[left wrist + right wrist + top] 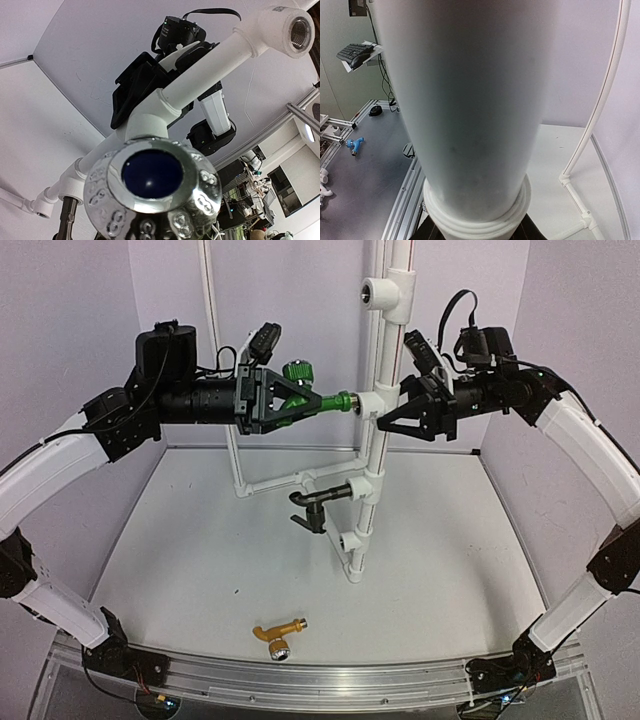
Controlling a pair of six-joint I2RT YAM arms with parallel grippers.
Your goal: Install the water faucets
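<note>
4 faucets show. The green faucet (325,400), ridged knob on top and spout hidden by the fingers, is clamped in the left gripper (298,405) high over the counter's middle, its threaded end at a tee on the white pipe frame (372,445). The black faucet (318,504) sits lower on that frame. The golden-orange faucet (277,636) lies by the near edge. The right gripper (384,418) squeezes the frame, which fills its wrist view and leaves its fingers mostly hidden.
</note>
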